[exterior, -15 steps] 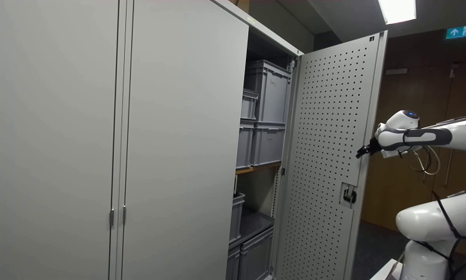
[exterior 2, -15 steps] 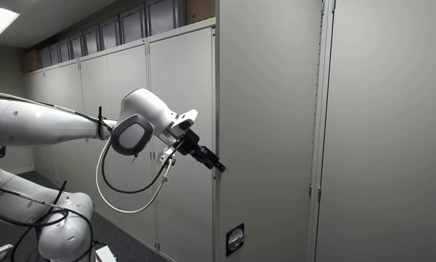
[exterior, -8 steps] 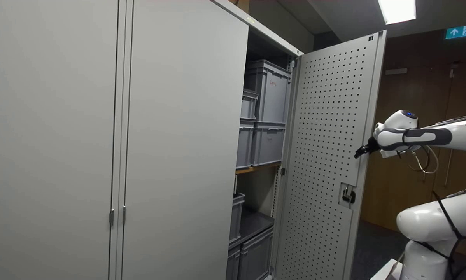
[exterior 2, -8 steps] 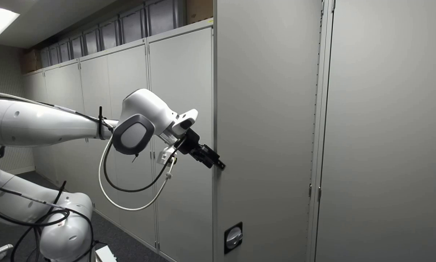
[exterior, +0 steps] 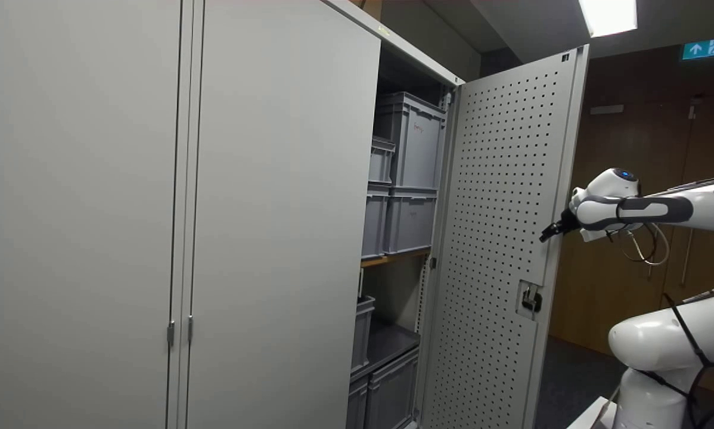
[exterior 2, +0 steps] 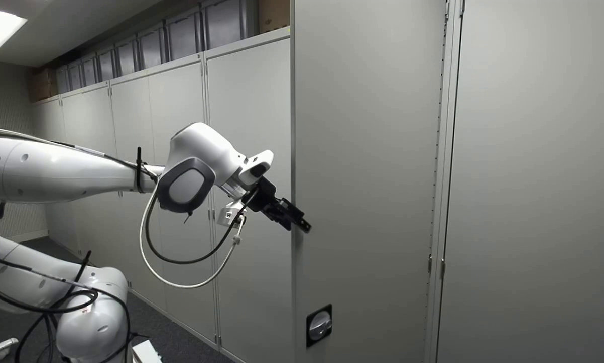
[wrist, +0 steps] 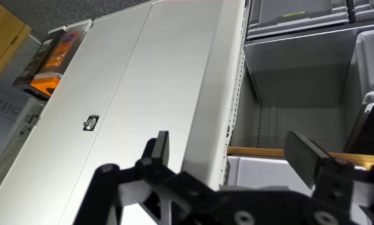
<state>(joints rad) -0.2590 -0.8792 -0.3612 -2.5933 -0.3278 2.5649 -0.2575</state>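
A tall grey cabinet door stands open in both exterior views, its perforated inner face (exterior: 500, 238) in one, its plain outer face (exterior 2: 367, 151) in the other. My gripper (exterior: 542, 236) is at the door's free edge, above the latch (exterior: 530, 300) and the outer handle (exterior 2: 319, 325). The gripper also shows at that edge (exterior 2: 300, 228). In the wrist view the gripper (wrist: 227, 137) has its jaws wide apart. The door's edge (wrist: 210, 87) runs between the two pads (wrist: 302, 159), with space beside each. Nothing is clamped. I cannot tell whether a finger touches the door.
Grey containers (exterior: 418, 146) stand inside the cabinet on shelves with a wooden edge (exterior: 396, 258). A closed door panel (exterior: 285, 208) covers the nearer side. More closed cabinets (exterior 2: 251, 126) line the wall. Cables (exterior 2: 181, 287) hang below the wrist. Orange and dark boxes (wrist: 59, 54) show in the wrist view.
The door has swung slightly toward the cabinet opening; its free edge and handle shift left in both exterior views. My gripper has moved slightly with it, staying open at the edge.
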